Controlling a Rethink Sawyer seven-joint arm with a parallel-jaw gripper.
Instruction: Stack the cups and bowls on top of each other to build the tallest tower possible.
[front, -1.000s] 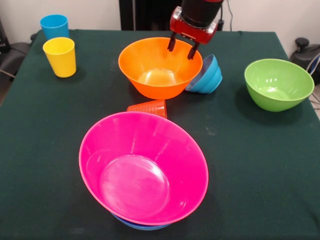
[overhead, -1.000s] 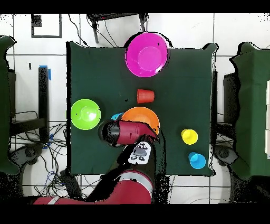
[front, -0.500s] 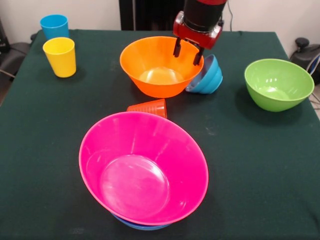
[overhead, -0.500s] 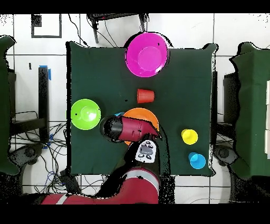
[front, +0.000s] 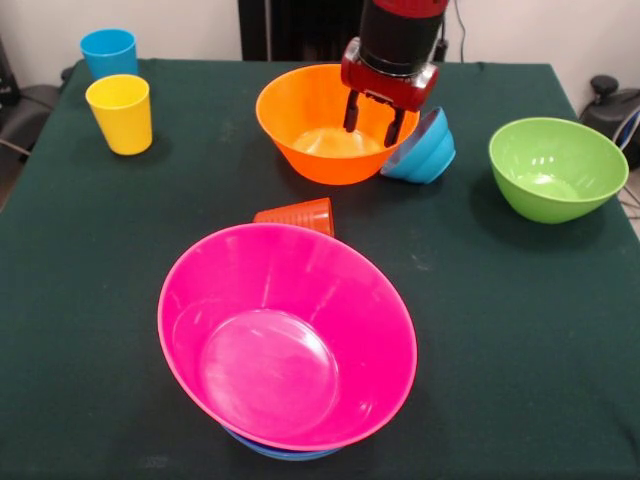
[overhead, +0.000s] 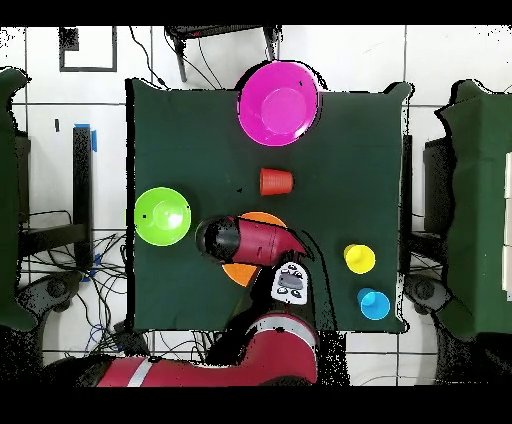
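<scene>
My gripper (front: 372, 120) hangs open inside the right half of the large orange bowl (front: 315, 125), its fingers (front: 350, 112) low near the bowl's wall. A ridged blue bowl (front: 425, 148) leans tilted against that bowl's right side. At the front stands the tower: a big pink bowl (front: 290, 335) nested over blue bowls whose rim (front: 280, 452) peeks out beneath. An orange-red cup (front: 298, 215) lies on its side just behind the tower. A yellow cup (front: 120, 112) and a sky blue cup (front: 108, 50) stand upright at the far left. In the overhead view my arm (overhead: 245, 240) covers most of the orange bowl (overhead: 240, 272).
A green bowl (front: 555, 165) sits upright at the right side of the dark green table (front: 520, 330). The overhead view shows the green bowl (overhead: 163, 215) close beside my arm, and the pink bowl (overhead: 278, 102) near the table's far edge.
My gripper has moved level inside the orange bowl. The orange bowl has slid right and toward the table's far side in the front view, nudging the ridged blue bowl with it.
</scene>
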